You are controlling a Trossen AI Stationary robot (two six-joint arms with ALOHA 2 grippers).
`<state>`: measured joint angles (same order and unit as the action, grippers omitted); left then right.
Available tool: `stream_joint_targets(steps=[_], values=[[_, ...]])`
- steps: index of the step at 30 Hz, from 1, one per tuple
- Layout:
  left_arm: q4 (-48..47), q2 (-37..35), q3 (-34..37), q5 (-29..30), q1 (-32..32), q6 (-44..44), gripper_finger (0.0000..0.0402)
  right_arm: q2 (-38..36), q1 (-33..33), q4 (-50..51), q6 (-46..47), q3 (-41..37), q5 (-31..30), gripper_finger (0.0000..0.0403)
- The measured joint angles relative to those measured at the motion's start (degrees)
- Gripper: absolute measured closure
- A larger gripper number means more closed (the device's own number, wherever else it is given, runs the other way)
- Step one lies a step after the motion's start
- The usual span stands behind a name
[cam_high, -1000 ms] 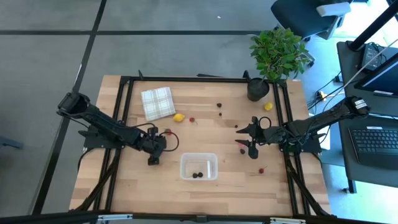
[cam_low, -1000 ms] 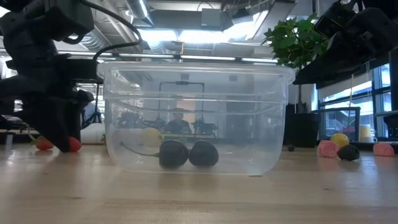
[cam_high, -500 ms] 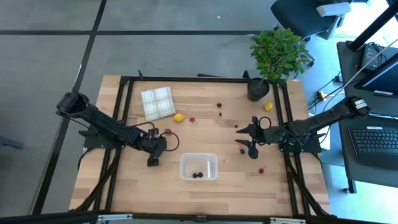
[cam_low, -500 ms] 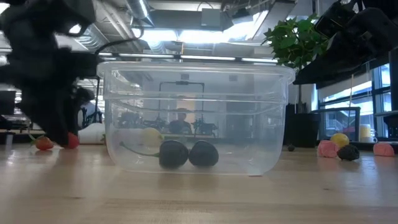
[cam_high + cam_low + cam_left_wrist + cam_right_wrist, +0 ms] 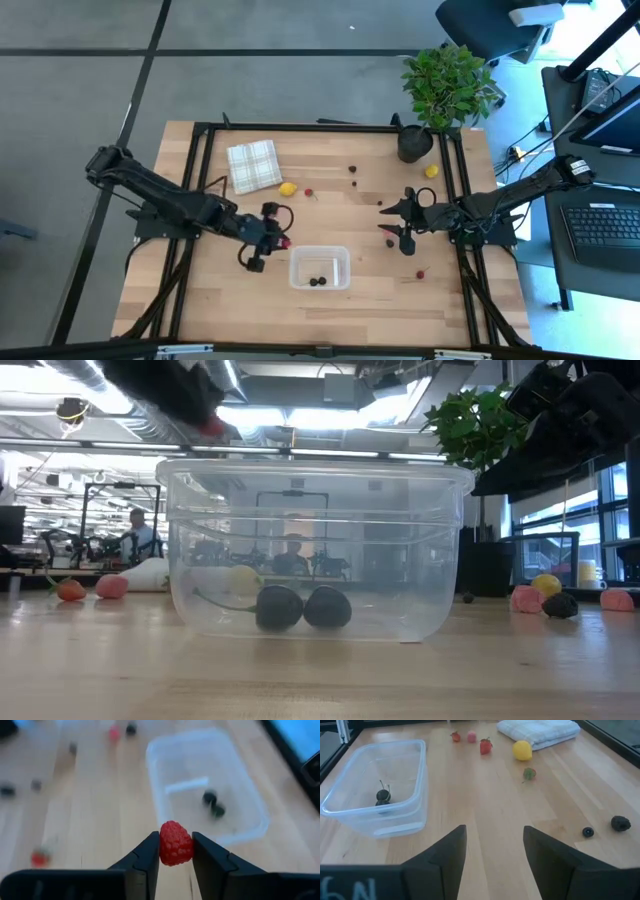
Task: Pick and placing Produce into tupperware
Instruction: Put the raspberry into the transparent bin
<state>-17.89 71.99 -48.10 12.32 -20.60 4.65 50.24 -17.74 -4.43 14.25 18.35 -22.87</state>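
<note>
The clear tupperware [image 5: 320, 268] stands near the table's front middle with two dark cherries [image 5: 300, 607] inside. Just left of it and above the table, my left gripper [image 5: 281, 242] is shut on a red raspberry [image 5: 176, 843]. The low view shows them above the tub's left rim [image 5: 211, 427]. My right gripper [image 5: 393, 227] hovers open right of the tub, with nothing between its fingers [image 5: 495, 850]. A lemon [image 5: 288, 189], small red pieces [image 5: 485, 746] and dark berries [image 5: 354, 176] lie loose on the wood. My left gripper pinches the raspberry by its two opposite sides [image 5: 162, 845] between its fingertips. The fingers slant down from the table's left, toward the tub. The raspberry is lifted clear of the table, sitting upright between the fingers with its rounded top showing.
A folded checked cloth [image 5: 253, 165] lies at the far left, and a potted plant [image 5: 445, 90] stands at the far right corner. A strawberry [image 5: 70, 590] and a pink piece [image 5: 112, 586] rest on the wood left of the tub. A black frame [image 5: 300, 128] borders the table.
My left gripper has risen from the tabletop with the raspberry between its fingers. It has moved toward the table's right, up to the tub's left side, and has tipped from pointing steeply down to a shallower slant.
</note>
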Motion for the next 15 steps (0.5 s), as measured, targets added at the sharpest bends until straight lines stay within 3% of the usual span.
stream_joint_targets(steps=[8, 15], values=[[11.7, 6.6, 0.0, -4.9, 0.9, -7.5, 0.0319, 0.0, 0.0, -0.1, -1.2, 0.0, 0.0, 0.0205], [7.9, 15.4, -5.7, -5.9, 1.6, -7.9, 0.0304, 0.0, 0.0, -0.4, -1.0, 0.0, 0.0, 0.0205]])
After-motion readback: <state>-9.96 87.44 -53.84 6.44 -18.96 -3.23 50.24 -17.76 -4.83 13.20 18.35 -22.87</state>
